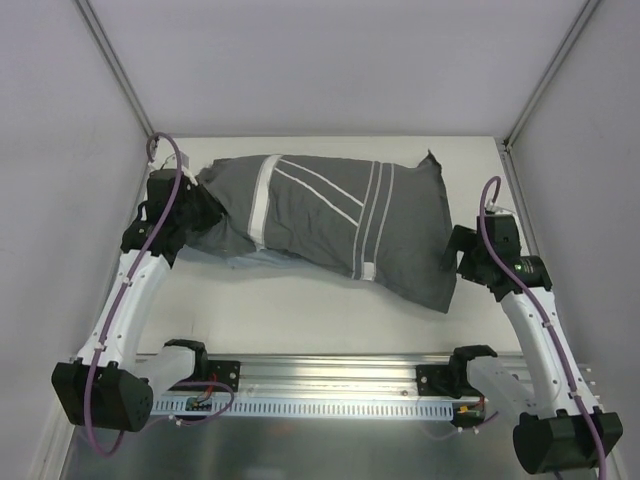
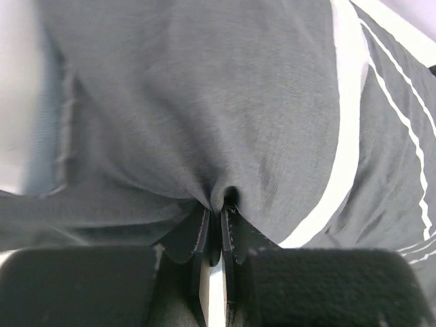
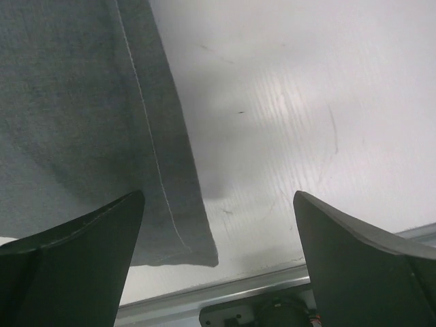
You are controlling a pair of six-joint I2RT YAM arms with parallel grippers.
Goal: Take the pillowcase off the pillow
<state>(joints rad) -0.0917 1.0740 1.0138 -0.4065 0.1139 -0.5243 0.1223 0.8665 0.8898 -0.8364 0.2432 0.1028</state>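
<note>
The pillowcase [image 1: 330,215], dark grey with white stripes, lies across the middle of the table, bulging as if filled. The pillow is hidden inside it; no white cushion shows. My left gripper [image 1: 205,205] is at the pillowcase's left end, shut on a pinch of its fabric; in the left wrist view the closed fingertips [image 2: 216,208] bite a fold of grey cloth [image 2: 204,109]. My right gripper [image 1: 462,255] is open and empty by the pillowcase's right edge; in the right wrist view its fingers [image 3: 88,238] straddle the fabric's corner [image 3: 102,136] and bare table.
White walls close in the table on three sides. A metal rail [image 1: 330,385] with the arm bases runs along the near edge, also seen in the right wrist view [image 3: 204,300]. A paler blue-grey fold [image 1: 255,260] peeks from under the pillowcase's front.
</note>
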